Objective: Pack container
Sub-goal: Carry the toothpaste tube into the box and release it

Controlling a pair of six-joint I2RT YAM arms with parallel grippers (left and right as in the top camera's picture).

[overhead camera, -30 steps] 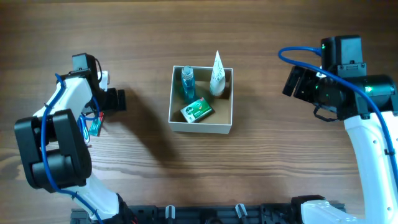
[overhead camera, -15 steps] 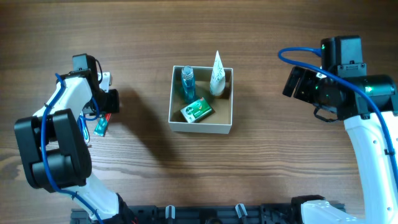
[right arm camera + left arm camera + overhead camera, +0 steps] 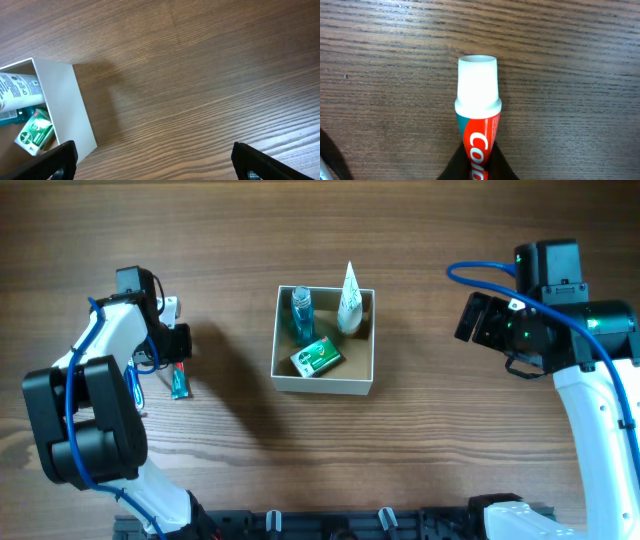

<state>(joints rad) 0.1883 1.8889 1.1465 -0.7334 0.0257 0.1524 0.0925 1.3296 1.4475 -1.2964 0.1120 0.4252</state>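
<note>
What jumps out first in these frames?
The white container mid-table, holding a blue bottle, a white tube and a green box. Then the red toothpaste, white cap out, clamped in the left gripper at the table's left side. The right gripper hangs open and empty on the right.

Left of the container [image 3: 322, 385], the left arm [image 3: 105, 330] shows a smooth white shell over fat black joint housings [image 3: 85, 420], with a blue cable [image 3: 70, 405] looping alongside. Right of the container, the right arm [image 3: 595, 410] matches: white link, boxy black blocks, a blue cable arcing over it [image 3: 480, 268] and a tiny green light [image 3: 521, 255] glowing.
</note>
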